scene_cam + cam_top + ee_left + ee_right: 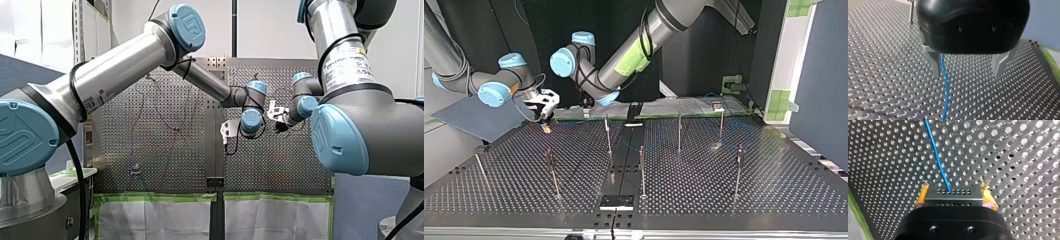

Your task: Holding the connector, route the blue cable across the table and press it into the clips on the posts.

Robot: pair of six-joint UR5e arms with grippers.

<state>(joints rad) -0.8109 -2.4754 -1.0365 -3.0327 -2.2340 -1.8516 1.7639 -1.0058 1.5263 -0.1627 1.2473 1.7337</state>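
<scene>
My right gripper (954, 187) clamps the grey connector (954, 195), its long side spanning between my yellow pads (921, 196). The blue cable (936, 157) leaves its face and runs straight ahead. My left gripper (967, 74) gapes wide, with the cable just inside one finger.

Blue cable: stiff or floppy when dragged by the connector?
Probably floppy: the blue cable is thin and curves gently inside my open left gripper. Likely light, so it should trail the connector clamped in my right gripper.
</scene>
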